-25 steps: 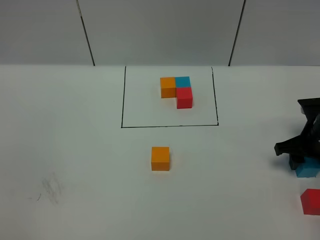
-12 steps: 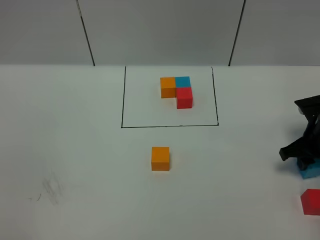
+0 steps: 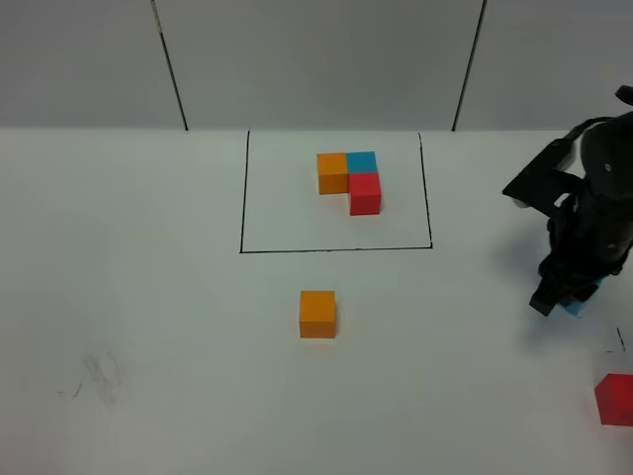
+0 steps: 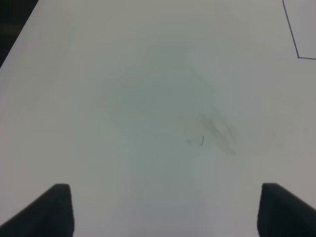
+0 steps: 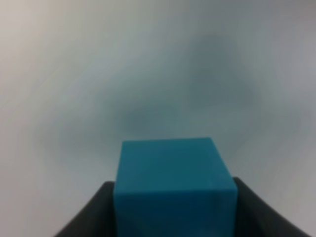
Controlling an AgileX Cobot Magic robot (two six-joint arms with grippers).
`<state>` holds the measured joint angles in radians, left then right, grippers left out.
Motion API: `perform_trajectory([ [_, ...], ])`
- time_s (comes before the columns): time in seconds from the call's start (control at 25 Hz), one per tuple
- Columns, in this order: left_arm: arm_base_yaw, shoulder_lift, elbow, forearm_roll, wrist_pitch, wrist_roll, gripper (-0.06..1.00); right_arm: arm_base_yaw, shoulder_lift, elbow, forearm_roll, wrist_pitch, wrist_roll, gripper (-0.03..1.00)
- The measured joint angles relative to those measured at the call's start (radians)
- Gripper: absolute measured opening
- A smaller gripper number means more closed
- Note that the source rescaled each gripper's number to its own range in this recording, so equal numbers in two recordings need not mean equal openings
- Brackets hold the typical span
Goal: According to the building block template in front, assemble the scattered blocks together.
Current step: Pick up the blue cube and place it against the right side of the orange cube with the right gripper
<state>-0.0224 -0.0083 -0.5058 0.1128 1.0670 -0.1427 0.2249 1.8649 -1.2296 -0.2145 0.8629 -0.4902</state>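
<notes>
Raised since a second ago, the right claw [image 3: 562, 297] is being held over the worktop [image 3: 148, 297], clenched on the blue cube [image 5: 173, 182]. Nearer the camera than the framed template [image 3: 348, 181], the orange cube [image 3: 317, 314] is being left alone. The red cube [image 3: 615, 400] is lying at the right edge. The left claw [image 4: 165, 212] is being kept spread, grasping nothing.

1. building block template [image 3: 349, 181]: orange, blue and red cubes touching in an l, black-framed, toward the worktop's far edge.
2. orange cube [image 3: 317, 314]: flat, mid-worktop.
3. blue cube [image 5: 173, 182]: clamped in the right gripper [image 3: 566, 295], near the right edge.
4. red cube [image 3: 615, 399]: toward the near right corner.
</notes>
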Motion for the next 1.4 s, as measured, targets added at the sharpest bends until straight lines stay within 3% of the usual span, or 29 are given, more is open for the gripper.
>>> perform_trajectory([
  [0.28, 0.000, 0.000, 0.000, 0.000, 0.000, 0.003, 0.67, 0.097, 0.000, -0.008, 0.073, -0.001, -0.233, 0.21],
  [0.6, 0.000, 0.000, 0.000, 0.000, 0.000, 0.003, 0.67, 0.172, 0.020, -0.076, 0.108, 0.034, -0.376, 0.21],
  [1.4, 0.000, 0.000, 0.000, 0.000, 0.000, 0.002, 0.67, 0.324, 0.194, -0.320, 0.173, 0.104, -0.538, 0.21],
])
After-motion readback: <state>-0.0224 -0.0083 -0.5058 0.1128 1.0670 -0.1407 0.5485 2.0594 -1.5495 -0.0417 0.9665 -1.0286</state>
